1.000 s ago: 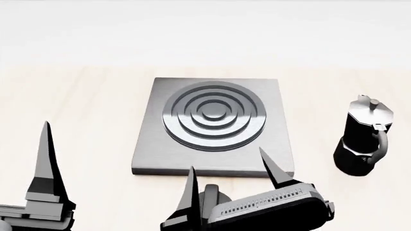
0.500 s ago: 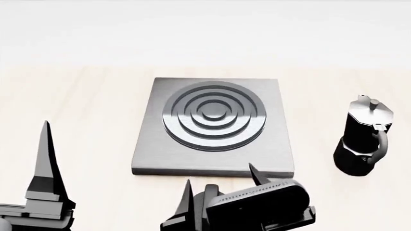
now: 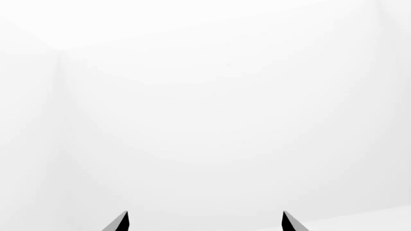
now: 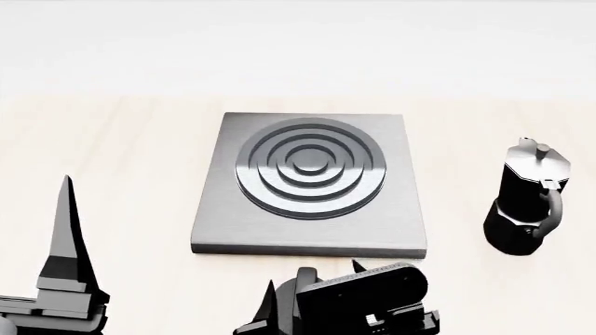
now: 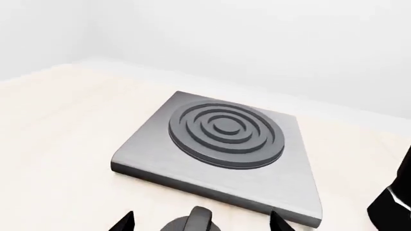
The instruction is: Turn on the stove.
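The stove [image 4: 308,181] is a flat grey metal slab with dark concentric burner rings [image 4: 309,167], lying in the middle of the light wooden table. It also shows in the right wrist view [image 5: 224,144]. Its small black finned knob [image 5: 194,222] sits on the table just in front of the slab's near edge. My right gripper [image 5: 202,217] is open, with one fingertip on each side of the knob and not touching it. In the head view the right gripper [image 4: 314,273] mostly hides the knob. My left gripper [image 3: 204,220] is open and empty, pointing at a white wall.
A black moka pot [image 4: 526,199] stands on the table to the right of the stove, and its edge shows in the right wrist view [image 5: 395,202]. One finger [image 4: 67,223] of the left gripper stands upright at the lower left. A white wall runs behind the table.
My right gripper has turned and dropped lower in the head view, its right fingertip moving left and down to straddle the knob. The left arm has not moved.
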`<state>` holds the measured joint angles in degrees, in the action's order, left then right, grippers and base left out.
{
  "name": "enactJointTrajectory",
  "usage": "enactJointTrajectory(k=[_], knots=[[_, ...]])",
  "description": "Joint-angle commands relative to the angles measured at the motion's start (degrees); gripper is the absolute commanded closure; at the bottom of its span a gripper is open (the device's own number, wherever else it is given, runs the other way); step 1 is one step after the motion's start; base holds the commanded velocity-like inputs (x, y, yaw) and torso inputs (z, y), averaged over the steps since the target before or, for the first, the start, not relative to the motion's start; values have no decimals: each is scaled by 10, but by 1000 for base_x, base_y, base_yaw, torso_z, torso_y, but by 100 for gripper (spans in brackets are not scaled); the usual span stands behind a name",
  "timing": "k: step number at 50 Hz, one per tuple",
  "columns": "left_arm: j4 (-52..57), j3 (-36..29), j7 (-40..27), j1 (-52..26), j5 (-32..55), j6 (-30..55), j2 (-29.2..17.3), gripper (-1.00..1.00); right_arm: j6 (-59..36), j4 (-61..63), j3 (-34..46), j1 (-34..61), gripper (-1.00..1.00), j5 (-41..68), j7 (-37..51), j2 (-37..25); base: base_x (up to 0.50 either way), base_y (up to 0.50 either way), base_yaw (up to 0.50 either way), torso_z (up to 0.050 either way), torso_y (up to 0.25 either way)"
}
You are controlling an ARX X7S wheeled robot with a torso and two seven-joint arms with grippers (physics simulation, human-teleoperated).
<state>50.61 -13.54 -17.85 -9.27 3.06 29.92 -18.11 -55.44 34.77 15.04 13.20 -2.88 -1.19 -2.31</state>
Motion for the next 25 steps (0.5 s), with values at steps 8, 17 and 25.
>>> enactJointTrajectory(k=[8, 17, 25], knots=[[0, -2, -3, -1, 3, 0, -3, -100, -11, -41, -1, 12, -100, 33, 24, -3, 0, 0, 0, 0, 0], [-2, -2, -5, 0, 5, -4, -5, -100, -10, -65, -3, 18, -100, 49, 31, -5, 0, 0, 0, 0, 0], [-6, -4, -7, 0, 5, -8, -6, -100, 5, -93, -2, 20, -100, 59, 38, -8, 0, 0, 0, 0, 0]])
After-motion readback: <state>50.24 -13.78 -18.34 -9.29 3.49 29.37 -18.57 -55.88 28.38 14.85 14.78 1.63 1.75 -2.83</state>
